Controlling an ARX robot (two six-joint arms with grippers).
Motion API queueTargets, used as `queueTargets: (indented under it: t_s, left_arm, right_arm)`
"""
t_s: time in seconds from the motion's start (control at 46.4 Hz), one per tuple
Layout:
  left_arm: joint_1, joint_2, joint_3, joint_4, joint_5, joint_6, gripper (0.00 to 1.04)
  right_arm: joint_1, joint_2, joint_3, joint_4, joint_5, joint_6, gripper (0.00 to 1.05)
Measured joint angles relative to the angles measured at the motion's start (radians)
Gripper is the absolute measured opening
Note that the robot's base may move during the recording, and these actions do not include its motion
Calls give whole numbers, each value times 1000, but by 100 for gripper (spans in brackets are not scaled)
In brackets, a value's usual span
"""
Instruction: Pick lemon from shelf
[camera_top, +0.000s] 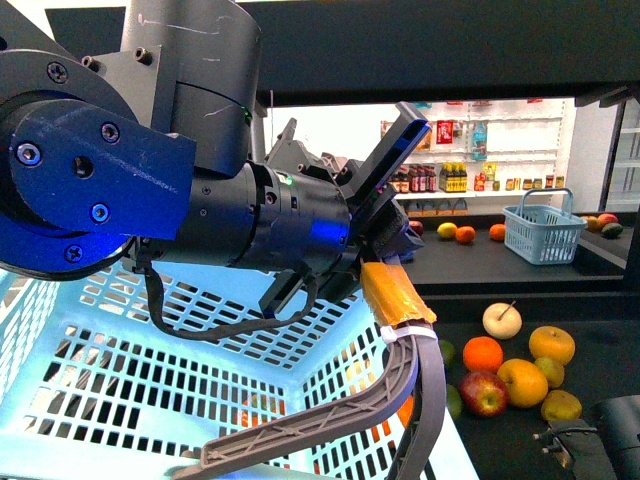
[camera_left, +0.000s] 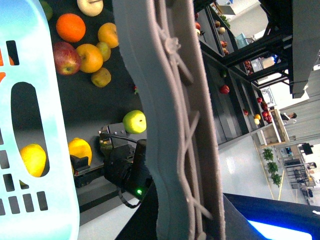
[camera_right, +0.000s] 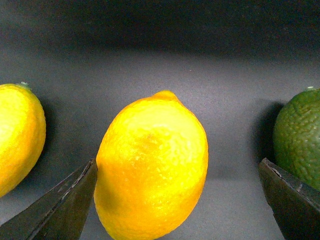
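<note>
Black metal-framed produce shelf (camera_top: 480, 262) is seen ahead w/ fruit on its flat dark trays. Light-blue slotted plastic basket (camera_top: 120, 380) is hung by its grey handle (camera_top: 330, 425) at left gripper (camera_top: 392, 285); its grip can't be told. Right gripper (camera_right: 177, 167) is spread wide, not clamped. Yellow oval lemon (camera_right: 150, 165) is sat on shelf tray btwn its fingers.

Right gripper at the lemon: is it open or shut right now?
Open. The right gripper has its fingers wide apart: one beside the lemon, the other clear of it near a green fruit.
</note>
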Motion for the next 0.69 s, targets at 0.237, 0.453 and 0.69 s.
queueTargets:
  t_s: [0.237, 0.453, 0.69]
  left_arm:
    - [0, 0, 0, 0, 0, 0, 8]
    - [0, 0, 0, 0, 0, 0, 8]
    - [0, 0, 0, 0, 0, 0, 8]
  right_arm:
    - [8, 41, 29, -21, 4, 0, 97]
    - [13, 63, 32, -24, -1, 8, 97]
    - [17, 65, 40, -20, 3, 15, 72]
